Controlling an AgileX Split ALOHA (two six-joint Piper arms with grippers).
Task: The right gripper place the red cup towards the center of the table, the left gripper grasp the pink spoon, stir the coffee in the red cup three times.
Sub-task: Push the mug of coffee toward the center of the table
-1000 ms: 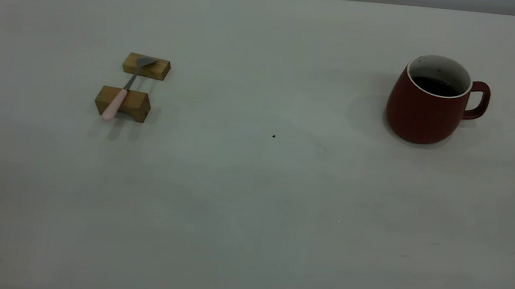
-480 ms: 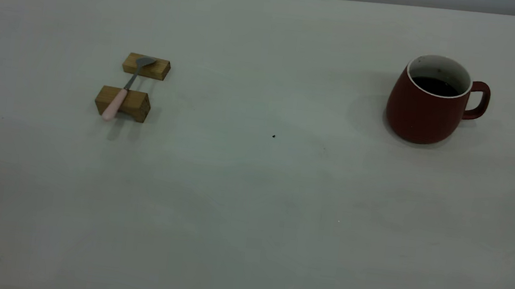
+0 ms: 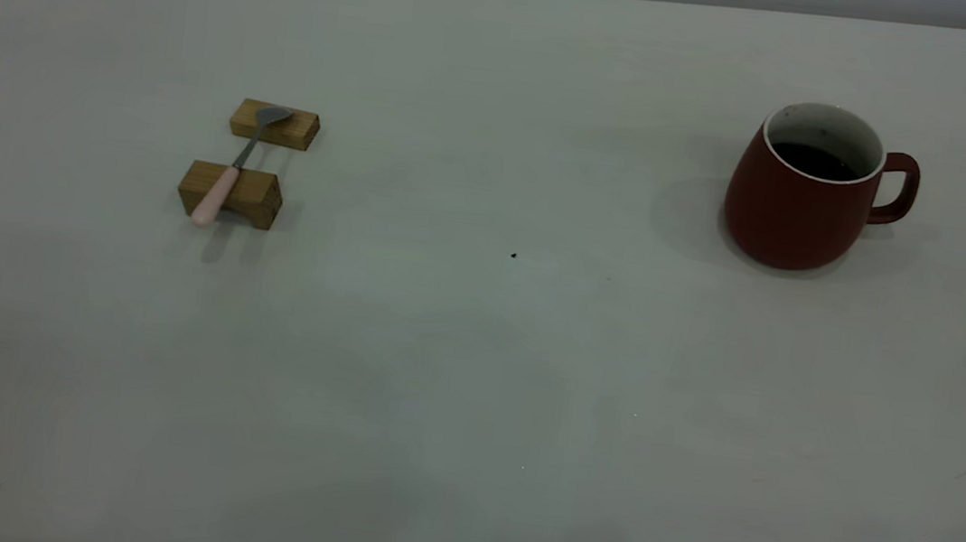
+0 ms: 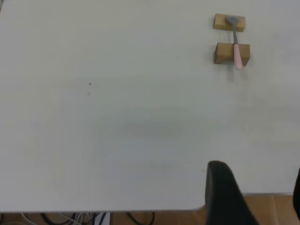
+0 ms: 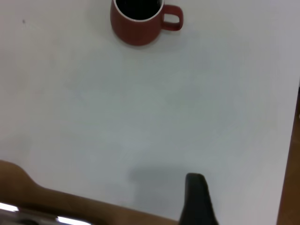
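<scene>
A red cup [image 3: 805, 199] holding dark coffee [image 3: 814, 160] stands on the right side of the off-white surface [image 3: 471, 379], handle pointing right. Far to the left, a pink spoon [image 3: 233, 170] lies across 2 wooden blocks [image 3: 231, 194], its bowl on the farther block. In the left wrist view 2 dark fingers show, in the right only 1, the left hand [image 4: 225, 194] and right hand [image 5: 197, 199], near the surface's edge, well apart from everything; I cannot tell whether the right is spread.
</scene>
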